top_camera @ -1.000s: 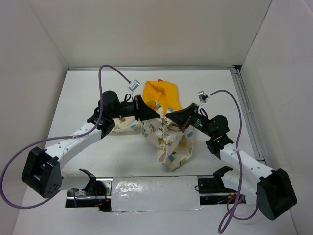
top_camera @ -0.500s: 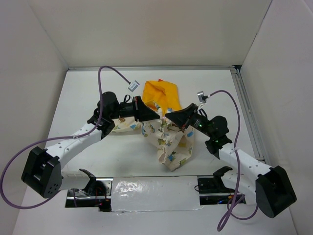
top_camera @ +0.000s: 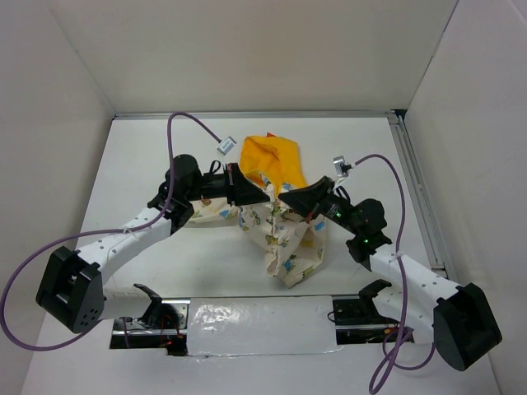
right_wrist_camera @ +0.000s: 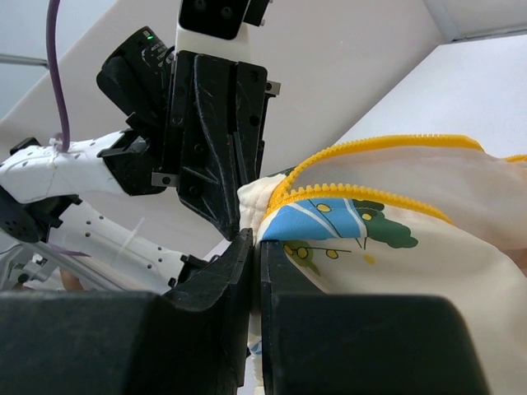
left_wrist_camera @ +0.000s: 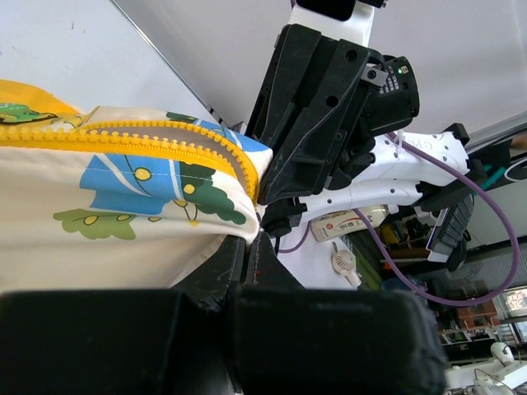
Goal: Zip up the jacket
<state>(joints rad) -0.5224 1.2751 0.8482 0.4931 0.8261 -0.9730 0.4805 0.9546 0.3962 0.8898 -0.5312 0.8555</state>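
Two grippers pinch the jacket at mid-table.
The left gripper is clamped tight on the cream fabric by the yellow zipper teeth; just right of it the right gripper is likewise closed on the same edge, the orange hood lying behind them on the table.

Top external: the arms cover the chest of the jacket, and its fastening is too small to resolve. Left wrist: the zipper runs off the left edge (near fingers blurred). Right wrist: the fabric is cut by the right edge.
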